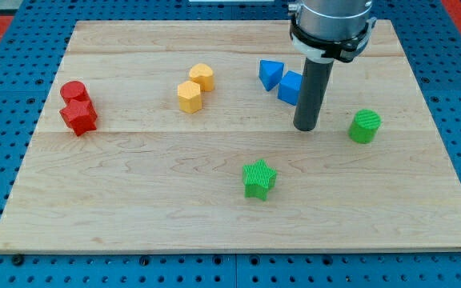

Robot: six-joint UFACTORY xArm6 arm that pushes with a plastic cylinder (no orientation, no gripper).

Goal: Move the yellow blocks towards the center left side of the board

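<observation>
Two yellow blocks sit touching at the upper middle of the wooden board [134, 200]: a yellow heart-like block [202, 76] and a yellow hexagon block [189, 97] just below-left of it. My tip [306, 128] rests on the board well to the right of them, right below a blue cube [290, 87] and left of a green cylinder-like block [365, 126]. The rod stands upright under the arm's grey housing [330, 24].
A blue triangle block [270, 74] lies next to the blue cube. A green star block [258, 178] sits lower middle. A red cylinder [73, 90] and a red star-like block [79, 117] sit touching at the left side. Blue pegboard surrounds the board.
</observation>
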